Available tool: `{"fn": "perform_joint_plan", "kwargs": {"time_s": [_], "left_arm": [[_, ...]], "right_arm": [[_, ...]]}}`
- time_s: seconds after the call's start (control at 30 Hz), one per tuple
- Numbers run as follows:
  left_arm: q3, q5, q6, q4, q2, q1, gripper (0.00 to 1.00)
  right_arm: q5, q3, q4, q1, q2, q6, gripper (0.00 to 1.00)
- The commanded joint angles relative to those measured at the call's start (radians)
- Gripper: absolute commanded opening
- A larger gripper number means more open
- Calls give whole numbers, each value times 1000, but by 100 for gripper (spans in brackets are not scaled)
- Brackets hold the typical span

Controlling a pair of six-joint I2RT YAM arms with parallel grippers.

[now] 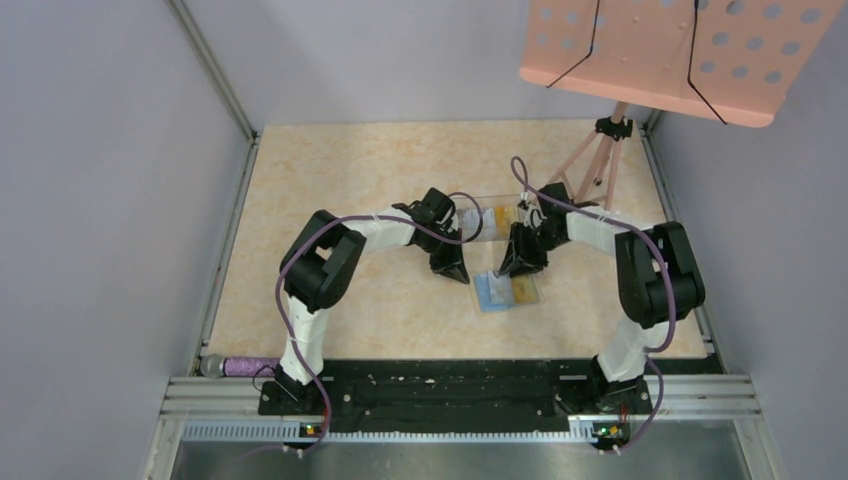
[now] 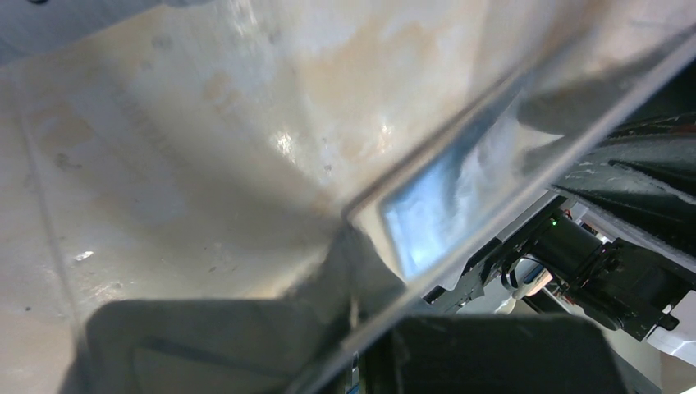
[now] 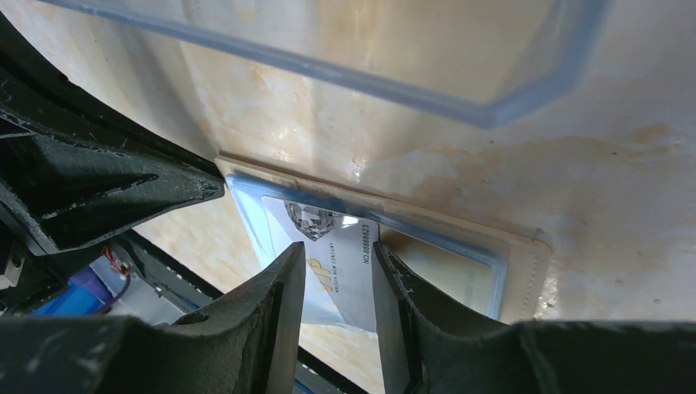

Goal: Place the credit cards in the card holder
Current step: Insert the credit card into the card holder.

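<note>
Wallet (image 1: 490, 293) lying open a bit right of bench middle, toward near edge, blue lining up. Yellow card (image 1: 523, 291) on its right half. Right gripper (image 3: 337, 267) part open over silvery card (image 3: 324, 226), card's end over wallet lining. Clear box (image 1: 487, 217) just behind wallet, far-edge side. Left gripper (image 1: 452, 268) just left of wallet. Its fingers are closed.

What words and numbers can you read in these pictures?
"NO.08888823": on the silvery card under the right gripper; digits slightly blurry.
"IP": gold letters, same card; the start is hidden behind a finger.
"NEW CENTURY": tiny line there; the word before it is unreadable.
Nothing else is readable.
</note>
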Motion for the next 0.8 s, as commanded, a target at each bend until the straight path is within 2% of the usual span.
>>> {"fn": "perform_joint_plan", "kwargs": {"time_s": [0.0, 0.37, 0.6, 0.77], "left_arm": [[37, -8, 14, -2, 14, -8, 0], [26, -45, 23, -2, -40, -8, 0], [20, -101, 39, -4, -150, -16, 13], [25, -99, 48, 26, -187, -39, 13]], "right_arm": [[49, 5, 6, 51, 25, -30, 36], [133, 10, -33, 35, -76, -17, 38], [82, -36, -47, -25, -136, -14, 39], [47, -70, -46, -51, -154, -7, 41]]}}
